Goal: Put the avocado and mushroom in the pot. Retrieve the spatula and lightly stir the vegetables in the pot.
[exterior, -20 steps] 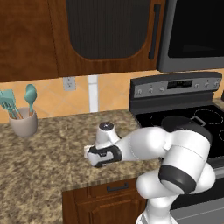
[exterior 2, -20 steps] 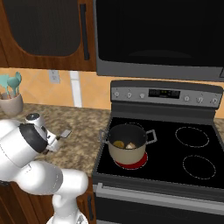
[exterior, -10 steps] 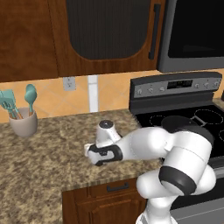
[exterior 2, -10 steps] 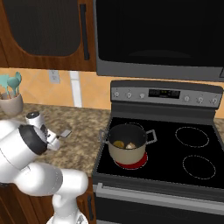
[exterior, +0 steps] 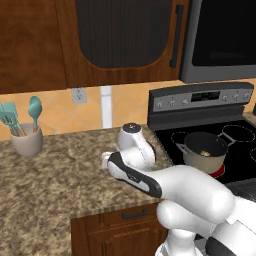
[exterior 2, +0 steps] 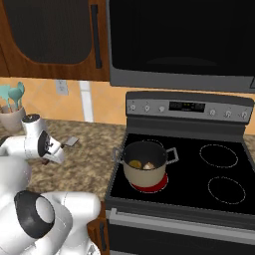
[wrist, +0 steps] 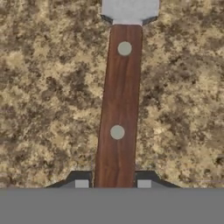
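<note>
Spatula (wrist: 118, 105) held above granite counter (wrist: 48, 96); wooden handle stiff, light, easy grip mid-handle. Pincer (wrist: 113, 183) tips closed on handle end, clamping it.

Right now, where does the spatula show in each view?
Left base view: I cannot make it out; the arm covers that counter patch.
Right base view: pale blade of the spatula pokes out beside the wrist, left of the pot.
Hand view: handle runs up the centre.
Shared landmark: the speckled counter.
</note>
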